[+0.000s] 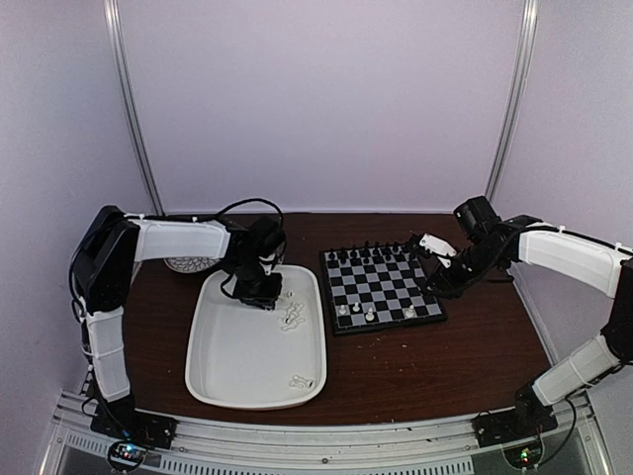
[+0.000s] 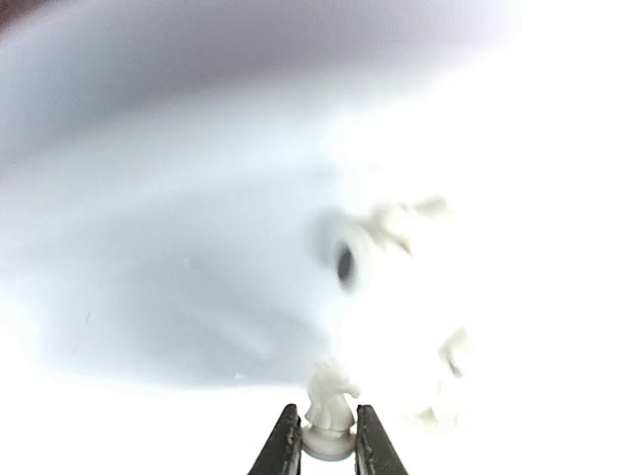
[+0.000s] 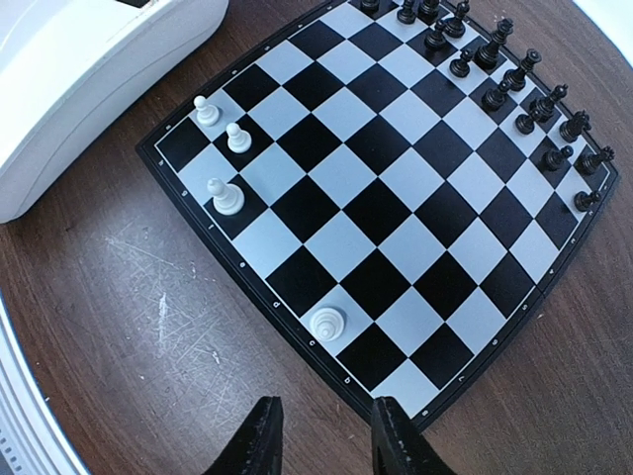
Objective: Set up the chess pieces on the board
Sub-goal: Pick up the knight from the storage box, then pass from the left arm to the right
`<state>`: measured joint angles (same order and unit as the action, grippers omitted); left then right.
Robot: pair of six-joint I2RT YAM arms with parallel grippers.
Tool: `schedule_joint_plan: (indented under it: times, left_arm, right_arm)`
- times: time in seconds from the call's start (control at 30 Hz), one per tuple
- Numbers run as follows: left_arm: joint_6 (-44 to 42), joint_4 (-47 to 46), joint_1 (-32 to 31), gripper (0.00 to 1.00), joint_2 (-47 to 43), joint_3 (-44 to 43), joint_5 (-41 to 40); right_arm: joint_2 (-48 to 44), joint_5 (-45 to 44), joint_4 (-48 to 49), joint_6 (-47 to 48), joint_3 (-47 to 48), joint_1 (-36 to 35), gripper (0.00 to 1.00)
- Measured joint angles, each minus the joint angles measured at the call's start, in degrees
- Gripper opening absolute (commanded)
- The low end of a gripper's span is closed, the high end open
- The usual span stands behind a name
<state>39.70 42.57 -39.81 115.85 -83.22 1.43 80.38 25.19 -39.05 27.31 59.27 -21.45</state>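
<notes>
The board (image 1: 384,287) lies right of centre on the table. Black chessmen (image 1: 366,255) fill its far rows, and several white chess pieces (image 1: 370,315) stand near its front edge. In the right wrist view those white pieces include a pawn (image 3: 226,196) and a rounded piece (image 3: 327,323). My left gripper (image 1: 259,289) hangs low in the white tray (image 1: 203,341). Its fingers (image 2: 285,447) are shut on the base of a white knight (image 2: 331,401), whose head points away from the gripper. My right gripper (image 3: 323,435) is open and holds nothing, above the bare table just off the board's corner (image 3: 396,396).
More white pieces lie loose in the tray, one group beside the left gripper (image 1: 292,315) and one at the front right corner (image 1: 303,381). A round patterned disc (image 1: 191,263) sits behind the tray. The tray's rim (image 3: 89,89) shows left of the board.
</notes>
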Motion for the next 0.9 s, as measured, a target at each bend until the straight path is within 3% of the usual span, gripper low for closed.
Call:
schedule_joint_plan:
  times: [0.2,0.37,0.6,0.9]
  left_arm:
    - [-7.76,-2.95,-0.04,0.11,-13.79,5.68,5.09]
    - [-13.86,-10.45,-0.04,0.11,-23.06,10.91,14.05]
    - [-16.02,-17.73,-0.07,0.11,-25.44,16.55,23.61]
    - [-15.80,-24.65,-0.28,0.12,-27.19,19.21,30.01]
  right_arm:
    - [0.00,3.23,-1.99,-0.20,1.75,0.00,0.34]
    - [1.55,8.85,-5.09,-0.72,8.35,-0.76,0.34]
    - [11.89,15.61,-7.63,-4.11,22.25,-8.57,0.34]
    - [32.04,29.81,-6.45,-19.82,40.87,-14.56,0.37]
